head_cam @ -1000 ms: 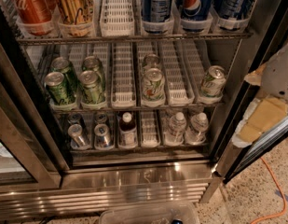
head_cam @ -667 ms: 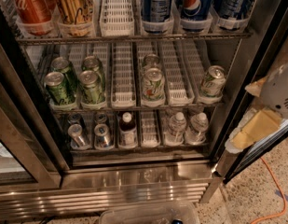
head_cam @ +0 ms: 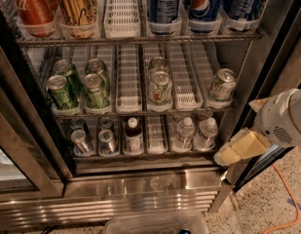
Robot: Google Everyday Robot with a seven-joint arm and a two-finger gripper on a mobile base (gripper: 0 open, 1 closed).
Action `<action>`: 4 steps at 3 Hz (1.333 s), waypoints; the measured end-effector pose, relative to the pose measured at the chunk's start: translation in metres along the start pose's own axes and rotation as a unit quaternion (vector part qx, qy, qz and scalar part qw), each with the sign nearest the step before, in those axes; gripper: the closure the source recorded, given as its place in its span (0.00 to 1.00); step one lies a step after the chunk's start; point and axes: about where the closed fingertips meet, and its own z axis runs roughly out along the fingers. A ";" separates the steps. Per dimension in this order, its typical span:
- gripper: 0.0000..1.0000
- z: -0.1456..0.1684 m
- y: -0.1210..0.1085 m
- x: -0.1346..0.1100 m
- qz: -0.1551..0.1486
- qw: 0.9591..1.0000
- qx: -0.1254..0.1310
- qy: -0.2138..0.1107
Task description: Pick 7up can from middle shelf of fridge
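On the middle shelf (head_cam: pixel 128 77) of the fridge (head_cam: pixel 140 189), four green cans (head_cam: pixel 62 91) stand well to the left of the 7up can (head_cam: pixel 222 84), and two pale cans (head_cam: pixel 160 87) sit one behind the other in a lane nearer its left. The 7up can itself stands in the shelf's rightmost lane, leaning a little. Below and to the right of the 7up can, apart from it, the tool (head_cam: pixel 228 156) hangs by the dark door frame; it is spread wide.
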 end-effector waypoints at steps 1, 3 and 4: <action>0.00 0.000 0.000 0.000 0.000 1.000 0.000 0.000; 0.00 0.033 0.000 0.020 0.111 0.993 -0.011 -0.037; 0.00 0.055 -0.006 0.025 0.146 0.988 0.011 -0.054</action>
